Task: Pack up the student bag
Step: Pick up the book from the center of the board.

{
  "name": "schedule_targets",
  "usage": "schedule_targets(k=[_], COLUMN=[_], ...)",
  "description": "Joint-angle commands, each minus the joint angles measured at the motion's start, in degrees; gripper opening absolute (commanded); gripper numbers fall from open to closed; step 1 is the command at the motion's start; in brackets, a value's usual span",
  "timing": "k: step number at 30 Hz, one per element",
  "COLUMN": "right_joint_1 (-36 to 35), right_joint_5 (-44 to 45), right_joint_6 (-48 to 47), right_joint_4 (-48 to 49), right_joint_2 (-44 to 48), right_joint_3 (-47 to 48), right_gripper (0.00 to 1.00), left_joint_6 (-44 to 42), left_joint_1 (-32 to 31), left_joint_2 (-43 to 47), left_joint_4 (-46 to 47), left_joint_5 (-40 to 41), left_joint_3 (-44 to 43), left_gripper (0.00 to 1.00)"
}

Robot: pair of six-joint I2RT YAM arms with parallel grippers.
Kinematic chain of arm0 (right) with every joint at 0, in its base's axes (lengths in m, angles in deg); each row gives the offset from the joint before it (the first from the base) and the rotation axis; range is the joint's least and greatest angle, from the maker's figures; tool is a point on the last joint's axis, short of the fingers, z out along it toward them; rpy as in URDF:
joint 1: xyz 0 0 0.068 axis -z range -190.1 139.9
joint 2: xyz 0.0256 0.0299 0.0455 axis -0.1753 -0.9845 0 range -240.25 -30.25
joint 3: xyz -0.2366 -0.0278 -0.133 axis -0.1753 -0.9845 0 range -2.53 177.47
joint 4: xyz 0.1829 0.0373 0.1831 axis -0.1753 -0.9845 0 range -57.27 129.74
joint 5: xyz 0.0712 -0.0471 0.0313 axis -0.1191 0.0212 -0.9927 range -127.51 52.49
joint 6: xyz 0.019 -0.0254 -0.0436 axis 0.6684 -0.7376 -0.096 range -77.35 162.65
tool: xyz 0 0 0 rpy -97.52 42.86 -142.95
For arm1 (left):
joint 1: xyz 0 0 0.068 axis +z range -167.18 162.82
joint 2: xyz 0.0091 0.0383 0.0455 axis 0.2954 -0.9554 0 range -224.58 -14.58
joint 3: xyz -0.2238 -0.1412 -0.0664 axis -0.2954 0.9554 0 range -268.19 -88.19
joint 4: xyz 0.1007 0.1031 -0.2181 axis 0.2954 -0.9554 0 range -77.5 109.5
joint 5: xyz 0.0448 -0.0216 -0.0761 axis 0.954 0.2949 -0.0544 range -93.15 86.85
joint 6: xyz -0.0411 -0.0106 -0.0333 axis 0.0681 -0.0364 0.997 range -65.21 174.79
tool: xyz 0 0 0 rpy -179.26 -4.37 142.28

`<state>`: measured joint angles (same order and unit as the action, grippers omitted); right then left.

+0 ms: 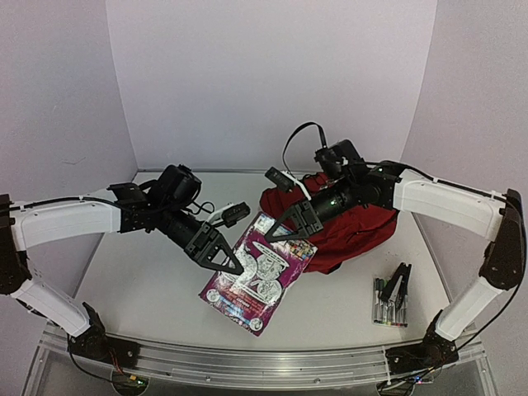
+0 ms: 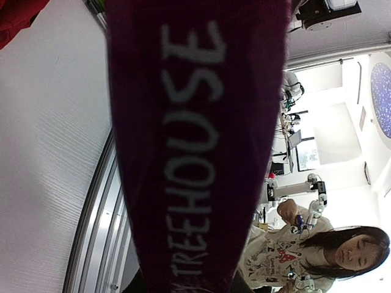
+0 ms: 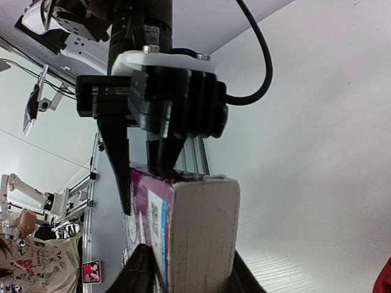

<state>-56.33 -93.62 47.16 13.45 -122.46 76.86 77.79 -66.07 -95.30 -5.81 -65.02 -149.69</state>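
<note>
The student bag [image 1: 363,229], dark red, lies slumped at the back right of the table, behind my right arm. A thick purple book [image 1: 260,276] with a drawn cover hangs tilted above the table between both grippers. My left gripper [image 1: 227,262] is shut on its left edge. My right gripper [image 1: 299,227] is shut on its upper right corner, close to the bag. In the left wrist view the book's spine [image 2: 195,152] reads TREEHOUSE and fills the frame. In the right wrist view the page edge [image 3: 201,232] sits between my fingers, with the left gripper [image 3: 143,174] clamped on the far end.
A pack of markers [image 1: 390,301] with a black clip on it lies at the front right of the table. A metal rail [image 1: 247,363] runs along the near edge. Pale grey walls close in the back and sides.
</note>
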Motion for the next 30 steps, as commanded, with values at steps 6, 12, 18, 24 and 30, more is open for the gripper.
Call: schedule_targets(k=[6,12,18,24,30], right_joint_1=[-0.63,-0.08,2.86,8.45,14.48], right_joint_5=[9.86,27.36,48.37,60.4,66.46], right_joint_6=[2.96,9.7,15.62,18.96,21.14], right_joint_4=[1.89,6.82,9.33,13.13,17.91], right_joint_2=[3.81,7.1,12.05,15.31,20.14], right_joint_3=[-0.67,-3.02,-5.87,-7.58,-8.07], right_gripper=[0.0,0.0,0.0,0.0,0.0], left_joint_6=[0.98,4.77,11.21,19.71,30.15], left_joint_1=[0.18,0.75,3.25,4.43,4.36], left_joint_2=[0.2,0.14,1.98,-0.89,-11.07], left_joint_4=[9.53,10.82,16.23,25.12,40.33], left_joint_5=[6.41,19.3,28.75,34.4,33.71], left_joint_3=[-2.24,-1.13,3.32,6.43,7.16], left_gripper=[0.04,0.51,0.86,0.91,0.91])
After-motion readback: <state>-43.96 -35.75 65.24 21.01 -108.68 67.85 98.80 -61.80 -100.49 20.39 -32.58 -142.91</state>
